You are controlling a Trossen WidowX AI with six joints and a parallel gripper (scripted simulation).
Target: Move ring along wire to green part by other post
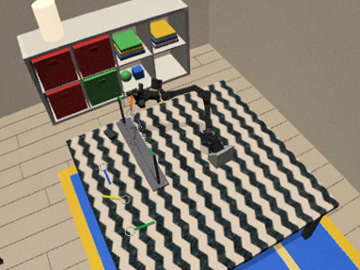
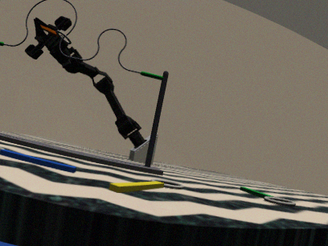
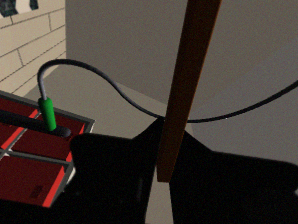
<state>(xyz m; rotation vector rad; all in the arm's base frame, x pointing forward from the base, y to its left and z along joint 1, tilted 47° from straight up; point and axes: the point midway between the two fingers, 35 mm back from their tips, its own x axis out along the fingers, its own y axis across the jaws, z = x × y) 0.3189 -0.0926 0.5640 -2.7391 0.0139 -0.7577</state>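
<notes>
Overhead, a zigzag-striped table (image 1: 254, 185) stands on wooden floor (image 1: 26, 148).

My top view is evenly and softly lit, with no glare and no hard shadows on the zigzag tablecloth (image 1: 254, 185); only a faint grey patch lies beside my arm. It is low in detail, and the thin wire is hard to trace there. The exterior view is dimmer and warm-toned, with the back wall (image 2: 241, 100) shading darker toward the far right corner. The near table edge (image 2: 120, 225) is dark and soft, and horizontal lines bow as through a wide lens. My wrist view is darkest: my gripper (image 3: 163, 121) shows as a black, featureless mass, and the orange handle (image 3: 187, 85) looks brownish and slightly blurred.
</notes>
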